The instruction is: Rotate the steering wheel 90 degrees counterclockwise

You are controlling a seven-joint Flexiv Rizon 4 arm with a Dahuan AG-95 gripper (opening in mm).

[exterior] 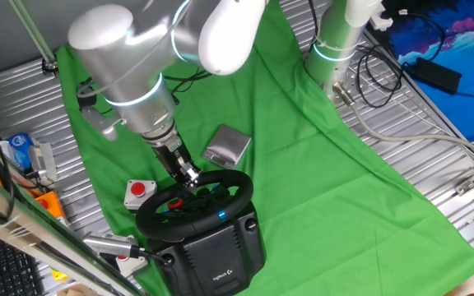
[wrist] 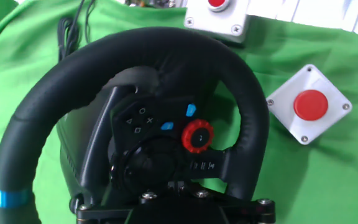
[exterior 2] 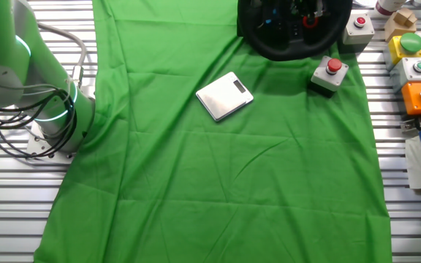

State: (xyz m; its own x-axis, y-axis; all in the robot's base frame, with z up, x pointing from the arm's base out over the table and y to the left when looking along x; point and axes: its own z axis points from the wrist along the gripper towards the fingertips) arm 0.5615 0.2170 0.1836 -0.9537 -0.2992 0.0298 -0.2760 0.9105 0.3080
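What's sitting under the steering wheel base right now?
The steering wheel and its black base stand on the green cloth, which covers the slatted metal table. Anything beneath the base itself is hidden.

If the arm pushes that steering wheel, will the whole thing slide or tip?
Probably not. The steering wheel sits on a bulky base that looks heavy. The rim should turn rather than shift, though the green cloth underneath might let it creep.

My gripper (exterior: 189,175) reaches down onto the far rim of the steering wheel (exterior: 194,201), its fingers hidden against the black. A red push-button (exterior: 139,191) sits just left on the green cloth (exterior: 319,156), and a flat silver digital scale lies behind.
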